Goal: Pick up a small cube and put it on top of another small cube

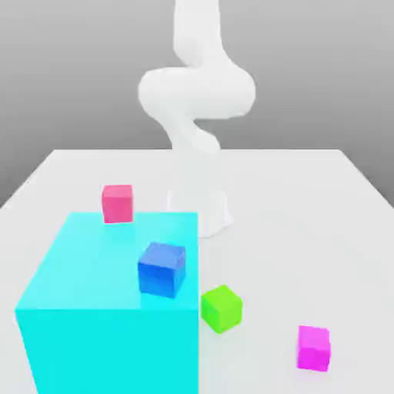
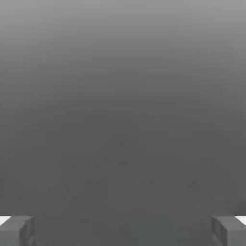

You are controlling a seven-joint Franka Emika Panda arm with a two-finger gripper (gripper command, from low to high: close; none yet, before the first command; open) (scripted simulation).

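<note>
Nearest in the exterior view, toward its right: small magenta cube (image 1: 313, 347) alone on the white table (image 1: 323, 223); just farther and leftward, green cube (image 1: 222, 308) beside a big cyan block (image 1: 108, 338); atop that block, blue cube (image 1: 161, 268) and, at its far edge, rose-pink cube (image 1: 117, 203); behind, white arm (image 1: 196, 100) upright. In the hand view, gripper (image 2: 123, 230) spread wide, fingertips (image 2: 17, 230) at opposite edges, nothing between.

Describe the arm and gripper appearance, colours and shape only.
The arm is plain white, with smooth rounded tubular links, no visible cables or markings, rising from a white base on the white table. In the hand view, the gripper has blocky grey fingers with white patches at their outer edges.
</note>
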